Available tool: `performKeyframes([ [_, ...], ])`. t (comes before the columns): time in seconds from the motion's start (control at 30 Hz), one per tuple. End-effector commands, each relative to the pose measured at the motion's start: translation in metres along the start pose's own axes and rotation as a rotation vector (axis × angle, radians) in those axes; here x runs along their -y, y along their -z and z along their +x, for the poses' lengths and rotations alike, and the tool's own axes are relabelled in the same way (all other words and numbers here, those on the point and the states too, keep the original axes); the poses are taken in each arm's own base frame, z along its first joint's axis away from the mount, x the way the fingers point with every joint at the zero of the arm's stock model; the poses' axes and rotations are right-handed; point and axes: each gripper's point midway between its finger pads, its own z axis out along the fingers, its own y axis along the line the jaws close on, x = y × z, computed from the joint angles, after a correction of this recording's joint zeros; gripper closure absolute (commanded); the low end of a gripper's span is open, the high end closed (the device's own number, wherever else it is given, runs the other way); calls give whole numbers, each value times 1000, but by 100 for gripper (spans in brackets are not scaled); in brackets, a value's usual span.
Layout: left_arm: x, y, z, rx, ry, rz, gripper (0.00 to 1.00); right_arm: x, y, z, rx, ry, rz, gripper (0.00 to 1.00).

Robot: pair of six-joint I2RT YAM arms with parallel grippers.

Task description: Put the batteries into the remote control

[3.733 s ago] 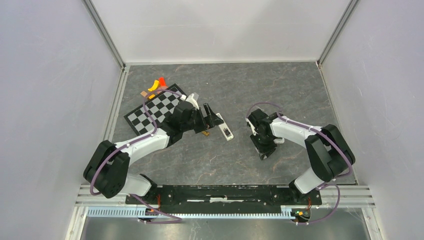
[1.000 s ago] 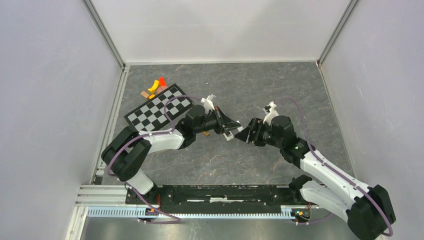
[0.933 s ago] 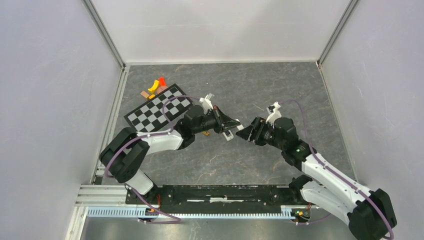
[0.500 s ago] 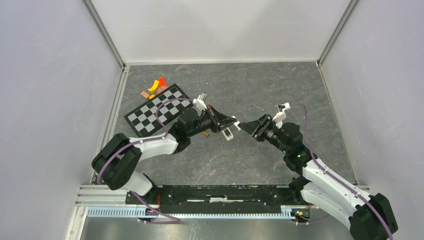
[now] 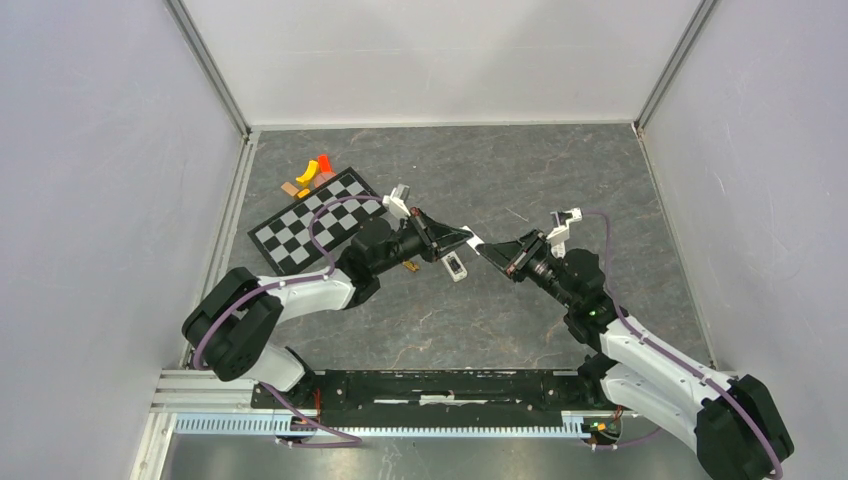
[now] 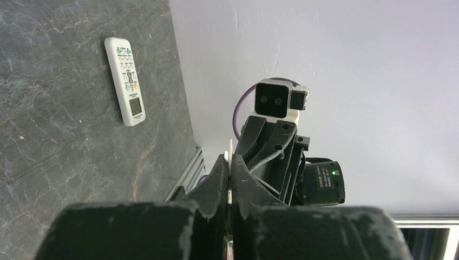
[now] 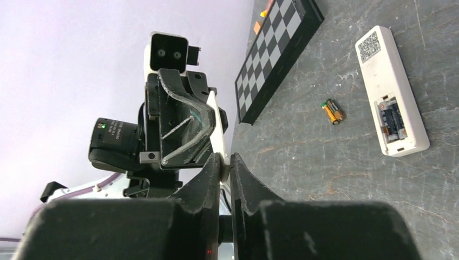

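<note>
Top view of a dark stone-patterned bench (image 5: 600, 170) walled at 9, 12 and 3 o'clock. Two robot arms reach in from 6 o'clock and meet tip to tip near the centre. The left hand (image 5: 466, 238) pinches a thin white strip (image 5: 474, 241), and the right hand (image 5: 490, 251) has its jaws close on either side of it, so nothing can pass between them. The remote control (image 5: 455, 266) lies just below the left hand, with two loose batteries (image 7: 333, 112) near its 9 o'clock side. A checkerboard (image 5: 315, 228) covers the 10 o'clock area, with small orange and red pieces (image 5: 312, 168) at its far corner. Open bench lies from 12 to 3 o'clock, and at 6 o'clock between the arms.
</note>
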Motion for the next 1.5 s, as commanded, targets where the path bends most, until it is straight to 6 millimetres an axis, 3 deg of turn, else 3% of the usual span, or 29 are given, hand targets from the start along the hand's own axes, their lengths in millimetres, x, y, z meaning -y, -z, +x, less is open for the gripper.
performKeyframes([
  [0.0, 18, 3, 0, 0, -11, 63, 90, -17, 0, -9, 44, 13, -73, 93],
  [0.07, 11, 5, 1, -2, -24, 40, 67, -13, -1, -9, 45, 19, -57, 100],
  [0.17, -7, 12, 2, 4, -68, -43, 31, -3, -3, -5, 27, 42, -20, 100],
  [0.23, -26, 20, 0, 19, -119, -144, 17, 9, -5, -2, 5, 91, 37, 100],
  [0.33, -68, 43, -12, 44, -229, -391, 6, 35, -5, 6, -63, 202, 137, 100],
  [0.5, -105, 74, -36, 71, -343, -624, 3, 63, -9, 43, -302, 341, 166, 100],
  [0.6, -111, 79, -47, 67, -330, -635, 3, 75, -12, 65, -423, 396, 185, 100],
  [0.83, -117, 76, -60, 44, -299, -629, 7, 100, -30, 79, -532, 376, 247, 100],
  [0.93, -118, 73, -61, 36, -298, -618, 8, 110, -34, 78, -529, 367, 286, 100],
  [1.23, -117, 59, -68, 13, -291, -592, 10, 143, -28, 51, -437, 387, 451, 100],
  [1.47, -128, 60, -73, 24, -273, -621, 9, 160, -22, 38, -380, 425, 530, 100],
])
